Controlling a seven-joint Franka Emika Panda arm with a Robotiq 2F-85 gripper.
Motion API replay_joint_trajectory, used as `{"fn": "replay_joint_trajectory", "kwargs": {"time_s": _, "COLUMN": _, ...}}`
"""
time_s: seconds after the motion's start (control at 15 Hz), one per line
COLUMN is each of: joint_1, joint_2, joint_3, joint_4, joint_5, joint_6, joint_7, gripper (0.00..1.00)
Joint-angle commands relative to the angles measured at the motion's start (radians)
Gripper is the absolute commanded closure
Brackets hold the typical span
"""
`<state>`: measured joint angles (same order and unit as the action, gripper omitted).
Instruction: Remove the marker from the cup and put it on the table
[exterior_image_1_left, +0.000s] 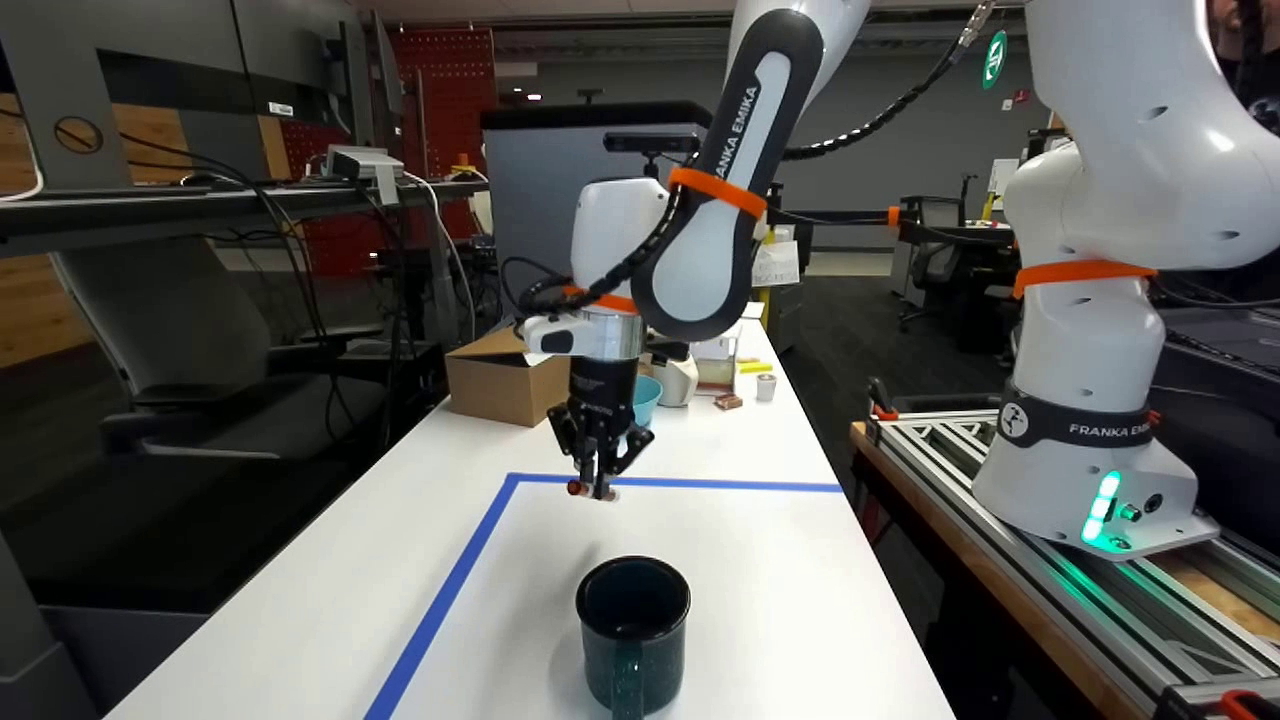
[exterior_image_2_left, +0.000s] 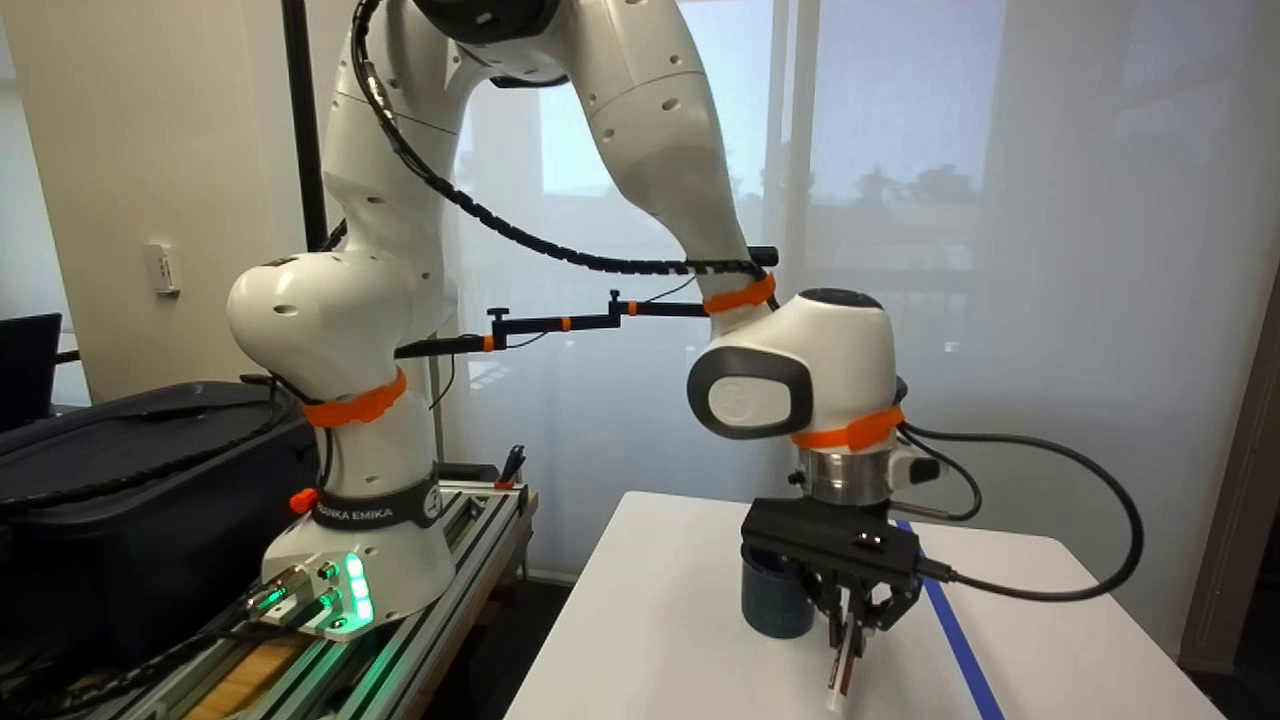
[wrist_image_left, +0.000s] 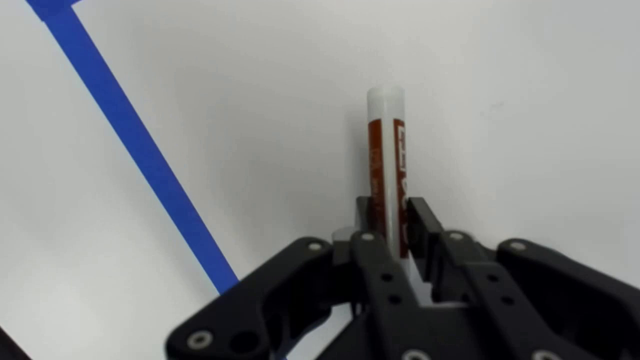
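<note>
The marker is a thin white stick with a reddish-brown label. My gripper is shut on it, one pad on each side, with the white end pointing away from the wrist. In an exterior view the marker hangs tilted from the gripper. In an exterior view the gripper is beyond the cup, and the marker's reddish end sticks out. The dark teal cup stands upright on the white table, apart from the gripper; it also shows partly hidden. The marker's exact height above the table is unclear.
Blue tape lines mark the table. At its far end stand a cardboard box, a light blue bowl, a small white cup and other small items. The table's long edges drop off on both sides.
</note>
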<state>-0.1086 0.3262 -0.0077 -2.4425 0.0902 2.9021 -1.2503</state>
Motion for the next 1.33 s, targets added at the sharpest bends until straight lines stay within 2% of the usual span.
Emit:
{"fn": "replay_joint_trajectory", "kwargs": {"time_s": 0.0, "joint_1": 0.003, "joint_2": 0.102, "joint_3": -0.008, "joint_4": 0.032, "joint_5": -0.107, "joint_6": 0.090, "joint_7": 0.097, "gripper": 0.95}}
{"fn": "replay_joint_trajectory", "kwargs": {"time_s": 0.4, "joint_1": 0.008, "joint_2": 0.190, "joint_3": -0.015, "joint_4": 0.066, "joint_5": -0.236, "joint_6": 0.141, "joint_7": 0.211, "gripper": 0.95}}
{"fn": "replay_joint_trajectory", "kwargs": {"time_s": 0.47, "joint_1": 0.011, "joint_2": 0.193, "joint_3": -0.019, "joint_4": 0.071, "joint_5": -0.253, "joint_6": 0.138, "joint_7": 0.226, "gripper": 0.88}}
{"fn": "replay_joint_trajectory", "kwargs": {"time_s": 0.53, "joint_1": 0.011, "joint_2": 0.189, "joint_3": -0.017, "joint_4": 0.072, "joint_5": -0.266, "joint_6": 0.130, "joint_7": 0.241, "gripper": 0.68}}
{"fn": "replay_joint_trajectory", "kwargs": {"time_s": 0.6, "joint_1": 0.009, "joint_2": 0.183, "joint_3": -0.014, "joint_4": 0.071, "joint_5": -0.277, "joint_6": 0.128, "joint_7": 0.252, "gripper": 0.54}}
{"fn": "replay_joint_trajectory", "kwargs": {"time_s": 0.67, "joint_1": 0.003, "joint_2": 0.172, "joint_3": -0.004, "joint_4": 0.066, "joint_5": -0.283, "joint_6": 0.123, "joint_7": 0.262, "gripper": 0.49}}
{"fn": "replay_joint_trajectory", "kwargs": {"time_s": 1.07, "joint_1": 0.003, "joint_2": 0.067, "joint_3": 0.033, "joint_4": 0.027, "joint_5": -0.296, "joint_6": 0.051, "joint_7": 0.311, "gripper": 0.03}}
{"fn": "replay_joint_trajectory", "kwargs": {"time_s": 1.27, "joint_1": -0.003, "joint_2": -0.025, "joint_3": 0.059, "joint_4": 0.008, "joint_5": -0.281, "joint_6": -0.025, "joint_7": 0.331, "gripper": 0.00}}
